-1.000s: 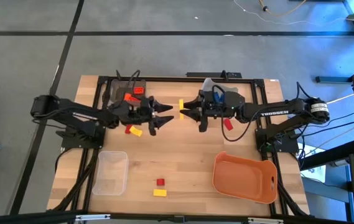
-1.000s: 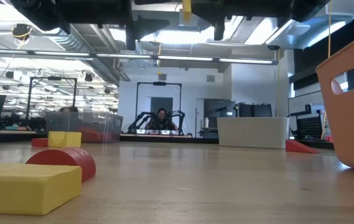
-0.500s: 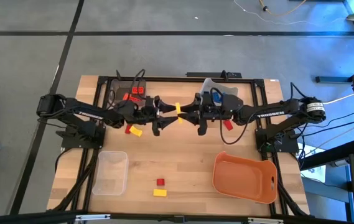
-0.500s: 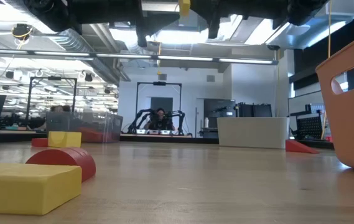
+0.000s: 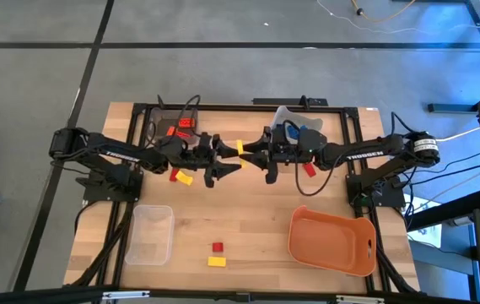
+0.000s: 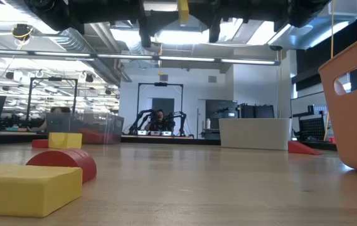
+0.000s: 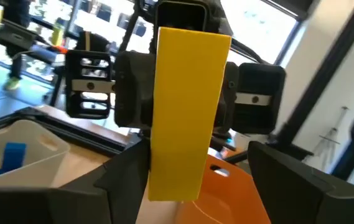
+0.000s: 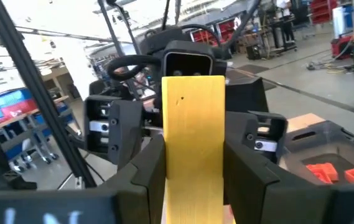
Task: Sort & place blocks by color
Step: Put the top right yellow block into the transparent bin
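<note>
Seen from above, my two claws meet nose to nose in the upper middle of the frame, over the table (image 5: 248, 211). A yellow block (image 5: 240, 148) stands on end between them, lifted off the wood. My right claw (image 5: 249, 152) is clamped on it. In its own wrist view the block fills the gap, with both fingers (image 8: 144, 177) pressed to its sides. My left claw (image 5: 229, 155) is spread wide around the same block. Its wrist view shows one finger (image 7: 124, 183) close against the block and the other standing clear, so it has no grip.

The high view cannot tell me that clamp from that gap. The low view shows only the block's lower end at the top edge, among dark arm parts.

The high view alone gives the layout: a clear bin (image 5: 152, 234) at lower left, the orange tray (image 5: 332, 243) at lower right, and a grey bin (image 5: 165, 127) with red bricks (image 5: 180, 128) at upper left. The low view makes the bottom-centre pair large at lower left: a red arch block (image 6: 62, 164) behind a flat yellow brick (image 6: 27, 187). My left wrist view catches a blue brick (image 7: 15, 152) in a pale bin (image 7: 37, 146).
</note>
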Tool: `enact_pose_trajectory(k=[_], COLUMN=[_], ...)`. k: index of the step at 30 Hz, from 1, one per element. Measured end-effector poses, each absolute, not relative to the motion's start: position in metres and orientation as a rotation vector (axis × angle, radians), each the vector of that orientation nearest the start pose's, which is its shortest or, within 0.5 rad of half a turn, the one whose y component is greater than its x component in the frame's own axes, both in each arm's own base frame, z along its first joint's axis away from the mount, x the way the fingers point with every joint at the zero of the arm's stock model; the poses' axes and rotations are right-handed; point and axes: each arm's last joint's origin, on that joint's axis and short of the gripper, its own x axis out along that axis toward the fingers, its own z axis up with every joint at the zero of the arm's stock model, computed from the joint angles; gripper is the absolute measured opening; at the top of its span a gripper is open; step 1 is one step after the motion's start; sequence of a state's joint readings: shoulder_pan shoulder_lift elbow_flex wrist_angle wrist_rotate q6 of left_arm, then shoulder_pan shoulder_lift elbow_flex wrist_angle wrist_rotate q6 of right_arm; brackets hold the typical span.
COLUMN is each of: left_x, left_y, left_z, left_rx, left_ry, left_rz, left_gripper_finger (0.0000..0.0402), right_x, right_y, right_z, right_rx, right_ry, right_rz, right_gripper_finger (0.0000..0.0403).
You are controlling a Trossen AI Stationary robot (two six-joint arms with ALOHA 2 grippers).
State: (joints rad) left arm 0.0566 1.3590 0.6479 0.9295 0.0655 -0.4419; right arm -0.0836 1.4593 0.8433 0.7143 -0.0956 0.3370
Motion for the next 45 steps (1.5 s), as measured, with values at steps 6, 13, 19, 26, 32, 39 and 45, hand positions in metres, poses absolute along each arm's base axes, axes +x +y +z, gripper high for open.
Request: enact_pose_trajectory(k=[6, 13, 19, 26, 32, 39, 45], left_x=[0.295, 0.319, 0.316, 0.314, 0.312, 0.311, 0.302], left_y=[0.016, 0.020, 0.020, 0.020, 0.020, 0.026, 0.030], left_z=[0.271, 0.274, 0.279, 0.282, 0.284, 0.282, 0.289], left_rx=[-0.435, -0.385, -0.373, -0.350, -0.328, -0.316, -0.309], left_ry=[-0.164, -0.068, -0.077, -0.092, -0.092, -0.057, -0.035], left_rz=[-0.004, 0.037, 0.026, 0.045, 0.037, 0.028, 0.010], left_gripper_finger=[0.0260, 0.0260, 0.0244, 0.0197, 0.0116, 0.0115, 0.0115], right_x=[0.320, 0.320, 0.320, 0.320, 0.320, 0.320, 0.314], right_y=[-0.025, -0.025, -0.024, -0.024, -0.024, -0.023, -0.028], right_z=[0.284, 0.284, 0.284, 0.284, 0.285, 0.284, 0.288], right_rx=[0.354, 0.372, 0.350, 0.349, 0.340, 0.322, 0.325], right_ry=[-0.121, -0.115, -0.109, -0.111, -0.116, -0.104, -0.083], right_rz=[-0.002, -0.001, 0.017, 0.018, 0.024, 0.053, 0.055], right_gripper_finger=[0.0124, 0.0124, 0.0124, 0.0124, 0.0124, 0.0124, 0.0228])
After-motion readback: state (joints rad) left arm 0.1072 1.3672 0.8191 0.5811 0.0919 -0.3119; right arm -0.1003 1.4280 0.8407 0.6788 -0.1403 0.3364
